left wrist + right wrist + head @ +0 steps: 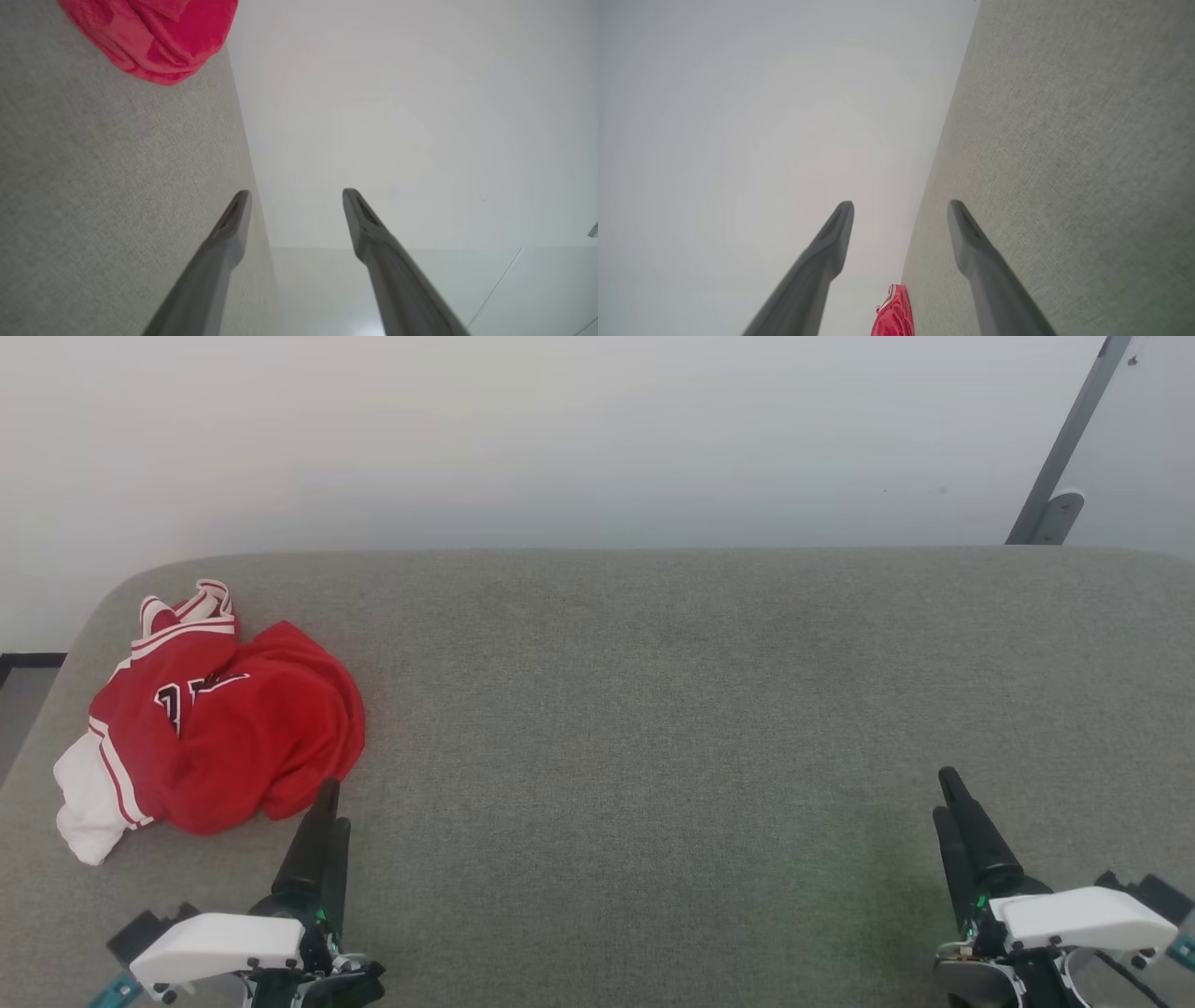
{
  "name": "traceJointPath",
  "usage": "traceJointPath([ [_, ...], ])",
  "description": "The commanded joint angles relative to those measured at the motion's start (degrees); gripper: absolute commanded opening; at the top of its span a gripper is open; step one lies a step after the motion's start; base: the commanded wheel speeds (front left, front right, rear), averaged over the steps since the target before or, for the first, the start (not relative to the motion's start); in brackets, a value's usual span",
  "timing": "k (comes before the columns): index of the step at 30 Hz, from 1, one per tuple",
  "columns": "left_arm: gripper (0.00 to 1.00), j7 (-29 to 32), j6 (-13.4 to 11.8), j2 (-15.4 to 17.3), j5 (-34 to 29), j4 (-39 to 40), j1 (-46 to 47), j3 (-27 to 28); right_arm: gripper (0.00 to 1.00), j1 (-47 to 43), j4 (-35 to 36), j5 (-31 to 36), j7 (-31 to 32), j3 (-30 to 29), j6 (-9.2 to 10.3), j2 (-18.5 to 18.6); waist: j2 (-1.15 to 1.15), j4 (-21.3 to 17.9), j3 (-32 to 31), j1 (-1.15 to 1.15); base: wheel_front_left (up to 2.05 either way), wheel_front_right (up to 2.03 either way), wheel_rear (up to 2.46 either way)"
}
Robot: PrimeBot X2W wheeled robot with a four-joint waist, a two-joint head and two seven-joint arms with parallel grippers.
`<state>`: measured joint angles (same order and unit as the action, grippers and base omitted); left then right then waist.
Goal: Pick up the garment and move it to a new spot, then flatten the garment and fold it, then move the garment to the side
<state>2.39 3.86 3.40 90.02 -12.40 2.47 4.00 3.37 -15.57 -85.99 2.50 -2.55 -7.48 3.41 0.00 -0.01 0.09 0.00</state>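
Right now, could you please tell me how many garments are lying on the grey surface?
1. The garment lies crumpled at the far left of the grey surface, just ahead of the open left gripper, not held. Anything bunched beneath it would be hidden.

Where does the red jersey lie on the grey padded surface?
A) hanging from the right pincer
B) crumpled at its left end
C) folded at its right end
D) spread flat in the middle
B: the red jersey lies bunched up at the left end of the grey padded surface, by the left pincer.
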Motion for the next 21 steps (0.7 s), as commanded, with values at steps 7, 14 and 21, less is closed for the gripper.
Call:
traceJointPath([
  [7,1.00,-2.11,-2.96,2.49,-8.16,2.58,0.03,-1.13,1.00,2.37,-0.34,9.03,-1.52,1.10,0.00,1.60,0.00,0.03,-0.17,0.00,0.00,0.00,0.00],
  [14,1.00,-3.74,-5.22,4.47,-16.38,3.44,-0.28,-2.14,1.00,2.69,-0.55,18.09,-1.18,0.75,-0.01,2.03,0.00,0.05,-0.36,0.00,0.00,0.00,0.00],
  [21,1.00,-5.01,-6.12,6.18,-22.87,3.49,-0.73,-2.98,1.00,2.64,0.34,24.33,-0.60,0.63,-0.01,2.20,0.00,0.00,-0.51,0.00,0.00,0.00,0.00],
])
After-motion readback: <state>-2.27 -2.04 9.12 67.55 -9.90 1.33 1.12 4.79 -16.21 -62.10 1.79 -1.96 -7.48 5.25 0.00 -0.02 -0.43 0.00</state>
